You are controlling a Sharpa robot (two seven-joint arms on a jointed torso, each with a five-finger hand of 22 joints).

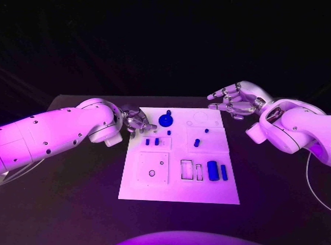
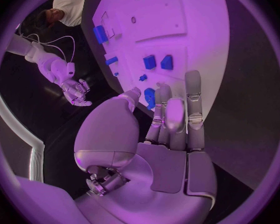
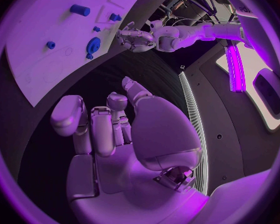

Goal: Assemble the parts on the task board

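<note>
Round blue part (image 1: 165, 120) sits near the task board's (image 1: 180, 191) far edge, just beside my left hand (image 1: 136, 121), fingers loosely curled, holding nothing. My right hand (image 1: 235, 100) (partly curled, empty) hovers off the board's far right corner, farther away.

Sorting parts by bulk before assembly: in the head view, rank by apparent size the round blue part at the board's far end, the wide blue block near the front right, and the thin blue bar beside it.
1. round blue part
2. wide blue block, close to the round part in size, so that order is unsure
3. thin blue bar, clearly the smallest.
All lie on the task board.
</note>
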